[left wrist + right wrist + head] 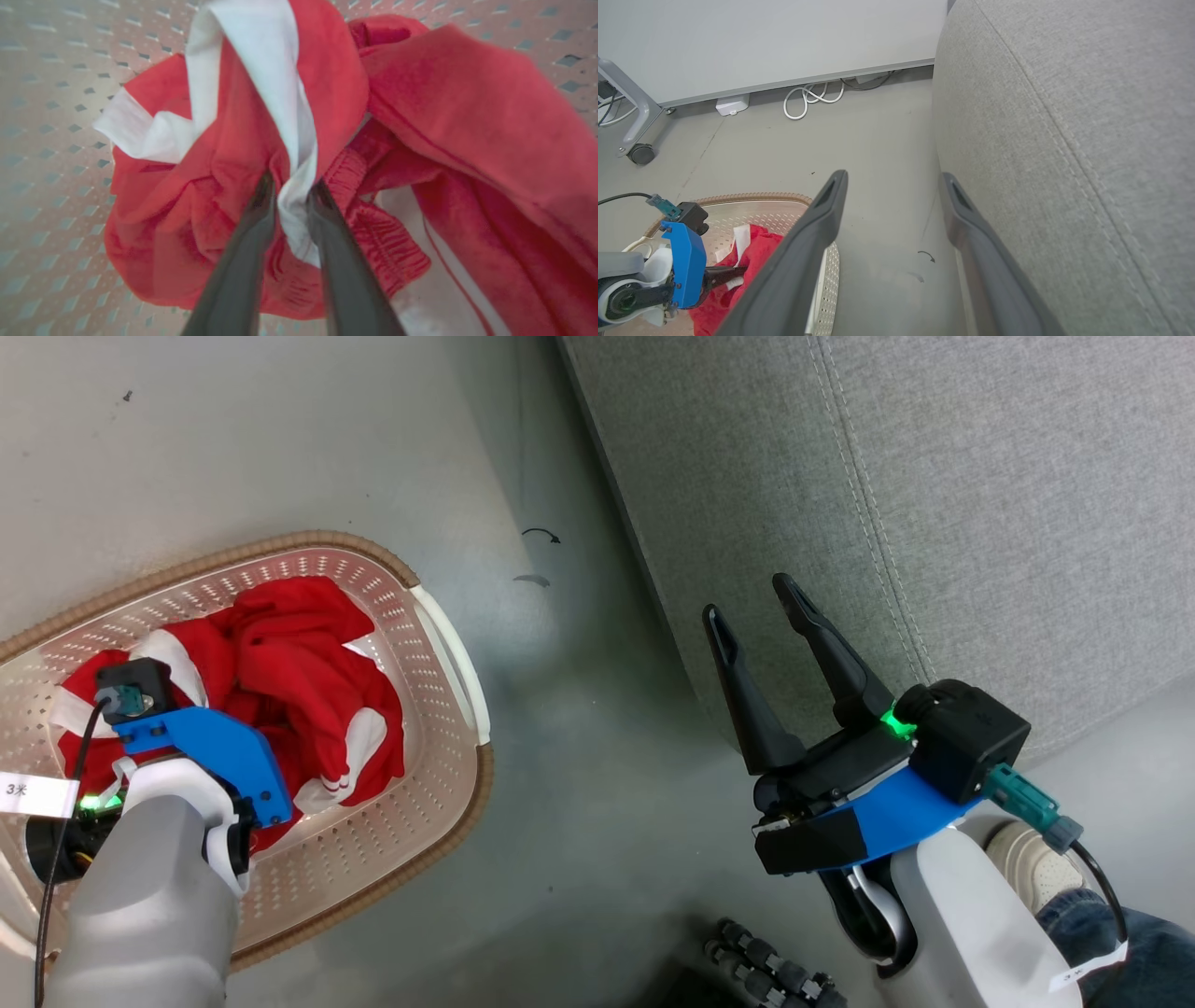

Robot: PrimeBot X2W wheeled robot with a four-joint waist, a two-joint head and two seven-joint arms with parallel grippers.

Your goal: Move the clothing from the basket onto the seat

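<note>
Left wrist view: left gripper [292, 184] pinches the clothing [467, 116] between its tips; right wrist view: seat [934, 476] just right of the spread right gripper [747, 597].

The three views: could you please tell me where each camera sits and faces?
Head view: on the head, looking down at floor, the basket and the seat; shows left forearm, open right gripper.
Left wrist view: on the left wrist, looking into the basket; left gripper pinches white trim of the clothing.
Right wrist view: on the right wrist, facing across the floor to a white panel on wheels, seat alongside; shows its open gripper, left forearm.
Shared: all three show the basket and clothing.
</note>
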